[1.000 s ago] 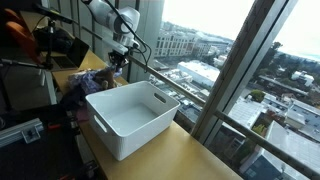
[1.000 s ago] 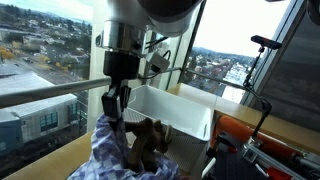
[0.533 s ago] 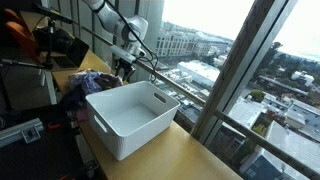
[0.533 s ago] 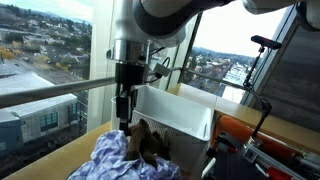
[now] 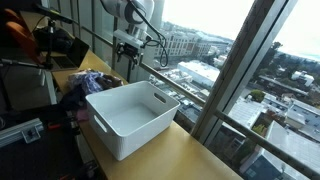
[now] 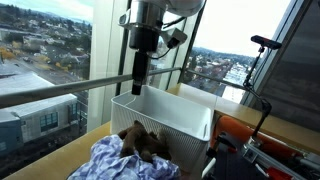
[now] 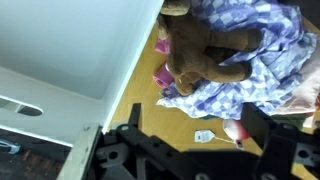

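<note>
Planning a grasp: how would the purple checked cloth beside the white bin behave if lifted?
Probably floppy: the purple checked cloth lies crumpled in folds, so it would likely drape. It looks thin, so probably light. The brown plush toy lies on it and might tumble off.

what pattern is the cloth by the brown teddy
Lilac-and-white checked cloth; wrist view shows it best.

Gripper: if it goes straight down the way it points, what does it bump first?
Probably the wooden table, between the white bin and the brown plush toy; the gripper hangs high, so depth is unsure.
</note>
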You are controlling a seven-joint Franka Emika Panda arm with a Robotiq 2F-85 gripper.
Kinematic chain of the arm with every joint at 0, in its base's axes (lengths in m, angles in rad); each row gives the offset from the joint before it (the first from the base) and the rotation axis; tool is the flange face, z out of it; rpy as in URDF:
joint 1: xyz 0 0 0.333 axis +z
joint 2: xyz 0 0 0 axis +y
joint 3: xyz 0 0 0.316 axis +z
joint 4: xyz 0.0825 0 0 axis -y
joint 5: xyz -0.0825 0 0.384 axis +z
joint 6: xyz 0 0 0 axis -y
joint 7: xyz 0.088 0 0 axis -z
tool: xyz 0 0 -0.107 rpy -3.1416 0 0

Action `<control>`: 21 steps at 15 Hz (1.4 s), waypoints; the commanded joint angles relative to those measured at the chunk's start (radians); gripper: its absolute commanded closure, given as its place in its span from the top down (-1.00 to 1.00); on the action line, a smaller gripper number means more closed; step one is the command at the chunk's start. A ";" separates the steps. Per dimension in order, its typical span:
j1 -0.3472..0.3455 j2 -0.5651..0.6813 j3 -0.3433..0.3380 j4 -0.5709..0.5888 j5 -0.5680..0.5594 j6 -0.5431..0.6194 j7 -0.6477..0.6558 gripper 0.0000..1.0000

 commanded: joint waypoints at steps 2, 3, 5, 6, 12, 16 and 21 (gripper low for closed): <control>0.019 -0.141 0.020 -0.212 0.000 0.145 -0.046 1.00; 0.030 -0.151 0.024 -0.254 -0.007 0.195 -0.041 1.00; 0.055 -0.155 0.031 -0.331 -0.024 0.306 -0.023 1.00; 0.067 -0.153 0.034 -0.363 -0.032 0.360 -0.018 1.00; 0.165 -0.143 0.041 -0.495 -0.122 0.545 0.083 1.00; 0.222 -0.135 0.041 -0.556 -0.189 0.569 0.152 1.00; 0.262 -0.076 0.021 -0.573 -0.275 0.592 0.217 1.00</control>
